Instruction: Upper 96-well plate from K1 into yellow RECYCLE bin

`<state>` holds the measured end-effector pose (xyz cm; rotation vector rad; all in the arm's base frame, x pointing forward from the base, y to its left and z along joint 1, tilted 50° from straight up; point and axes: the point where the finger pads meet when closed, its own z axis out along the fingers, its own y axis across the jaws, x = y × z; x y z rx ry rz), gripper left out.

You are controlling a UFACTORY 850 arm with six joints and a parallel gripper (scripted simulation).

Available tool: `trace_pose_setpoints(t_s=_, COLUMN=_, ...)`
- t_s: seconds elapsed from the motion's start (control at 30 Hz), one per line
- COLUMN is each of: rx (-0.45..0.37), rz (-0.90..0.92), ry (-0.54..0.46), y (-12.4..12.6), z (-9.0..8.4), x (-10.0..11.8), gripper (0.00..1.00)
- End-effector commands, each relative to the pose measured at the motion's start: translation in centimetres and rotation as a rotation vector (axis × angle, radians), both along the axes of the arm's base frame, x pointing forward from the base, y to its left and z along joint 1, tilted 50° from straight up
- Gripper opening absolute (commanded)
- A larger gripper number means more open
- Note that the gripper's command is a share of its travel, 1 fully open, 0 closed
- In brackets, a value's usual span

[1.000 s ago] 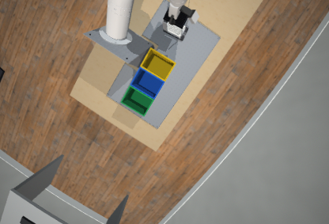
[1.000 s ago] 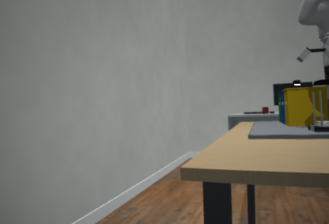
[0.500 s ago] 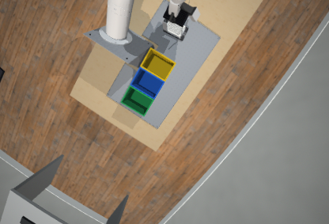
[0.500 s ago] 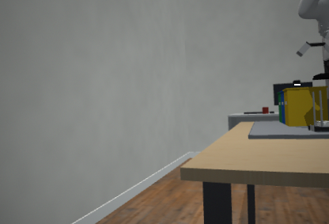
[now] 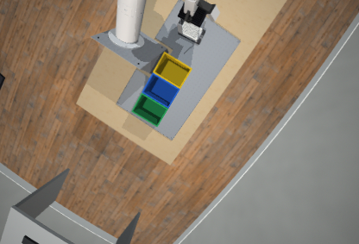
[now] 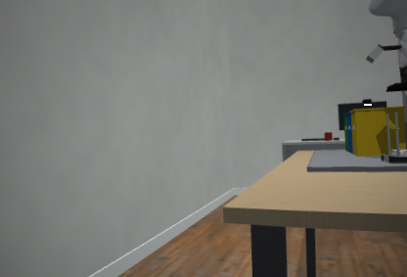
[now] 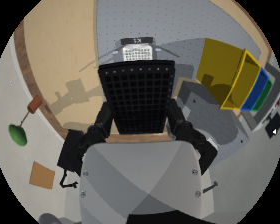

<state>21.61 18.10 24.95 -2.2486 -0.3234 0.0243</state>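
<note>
Holding the plate (image 7: 139, 95) across its short sides, fingers spread wide yet pinching it, one at each edge, so the dark well grid faces the wrist camera and stays level; hanging above the rack (image 7: 138, 50), whose pale lower plate shows beyond the held one's far edge, apparently seated there as the task demands. Seen from above, gripper (image 5: 192, 23) over the grey mat (image 5: 216, 61), lower plate (image 5: 192, 31) showing white beneath the dark fingers, near the mat's end by the arm's base (image 5: 100, 39). Standing in a row on the mat: yellow bin (image 5: 173, 70), blue bin (image 5: 160, 90), green bin (image 5: 149, 110), touching or nearly so, the yellow one nearest the rack; probably set so to make colour the only cue, signs on far short walls being unreadable here. From the side, rack posts (image 6: 387, 135) rising thin before the yellow bin (image 6: 374, 130) on the worktop (image 6: 313, 202); gripper mostly cut off at the picture's edge. Judged: lift done or nearly, carry to the yellow mouth next; wide grip leaving little margin, so a level plate and a release over the mouth's middle seem wise, well away from the blue neighbour.
</note>
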Motion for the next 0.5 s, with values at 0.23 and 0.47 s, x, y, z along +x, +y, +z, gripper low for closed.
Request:
trace_pose_setpoints(t_s=0.23, rx=0.0, rz=0.0, ry=-0.001, y=-1.5, z=1.3, x=0.3, gripper=0.0)
trace_pose_setpoints(t_s=0.47, rx=0.0, rz=0.0, ry=-0.001, y=-1.6, z=1.4, x=0.3, gripper=0.0)
